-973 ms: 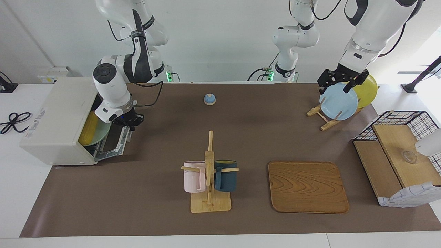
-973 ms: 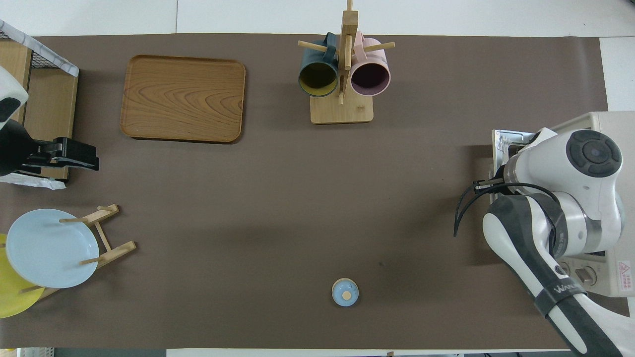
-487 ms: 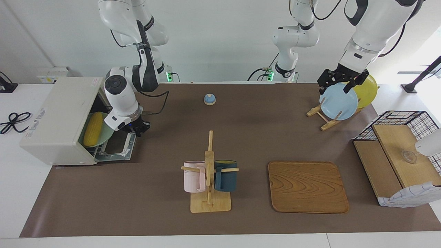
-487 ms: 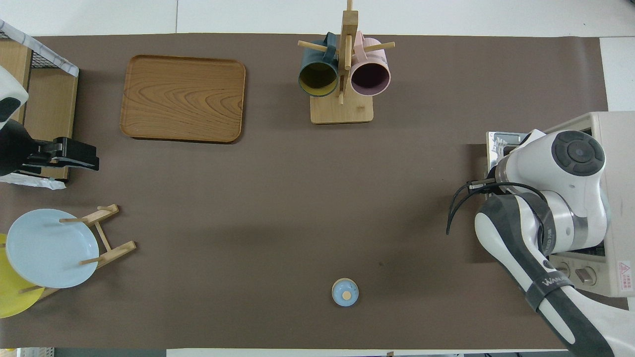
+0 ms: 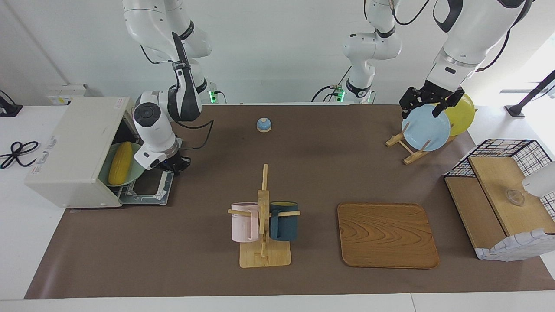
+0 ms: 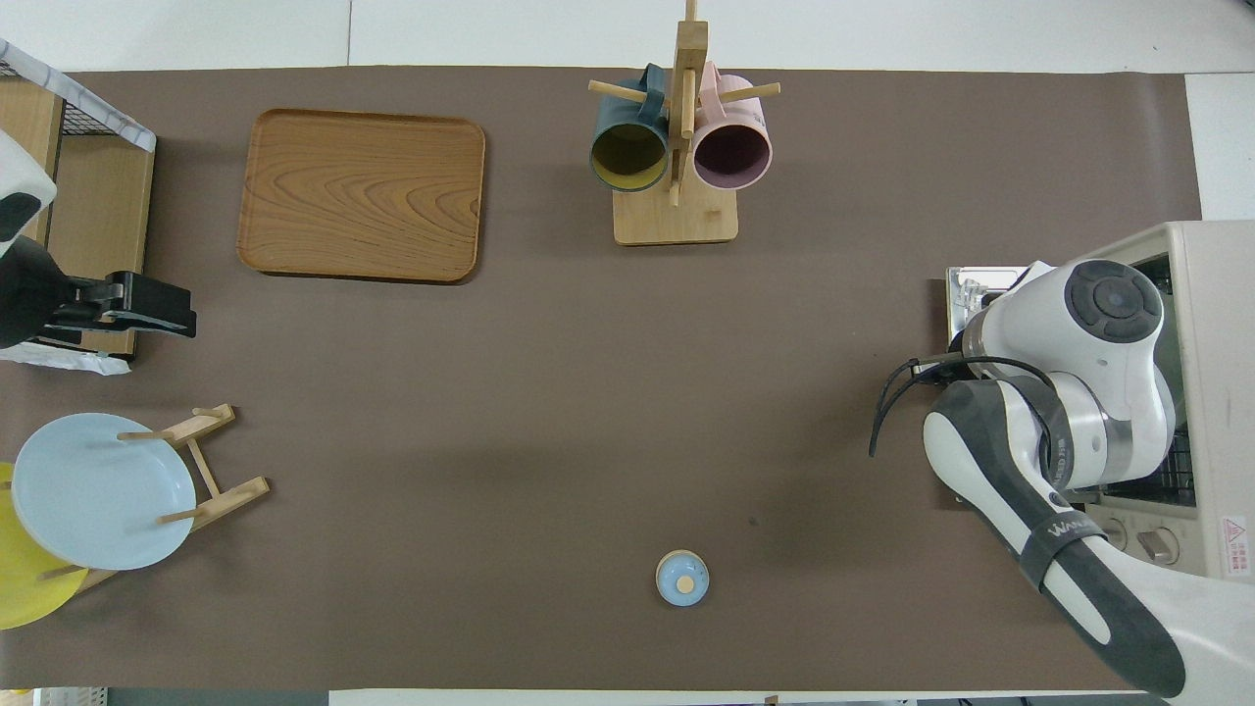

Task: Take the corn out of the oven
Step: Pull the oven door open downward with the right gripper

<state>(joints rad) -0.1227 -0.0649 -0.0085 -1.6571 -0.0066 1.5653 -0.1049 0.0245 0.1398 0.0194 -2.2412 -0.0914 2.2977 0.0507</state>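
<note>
Since the earlier frames, the right gripper (image 5: 177, 165) has been moved down a little and is now seen over the outer edge of the lowered oven door (image 5: 149, 187); more of the corn is uncovered as a result, and the door lies flatter on the mat. Whether the right gripper's fingers are apart or together cannot be told, as they are hidden under the wrist. Just beside that gripper, toward the right arm's end of the table, the oven (image 5: 73, 149) is seen with its door down, and the corn (image 5: 119, 163) is found inside the open mouth, lying lengthwise on a pale green plate (image 5: 135, 170) on the rack. Nothing is seen held by the gripper, and the corn is not touched by it. Well apart from it, toward the left arm's end, a wooden tray (image 5: 387, 235) is laid flat, and between the two a mug stand (image 5: 263, 216) is set with a pink mug (image 5: 243, 222) and a dark blue mug (image 5: 284, 220). The left gripper (image 5: 427, 105) is held open high above the table, clear of a light blue plate (image 5: 426, 128) in a wooden rack. A small blue knob (image 5: 263, 125) is seen near the robots.
</note>
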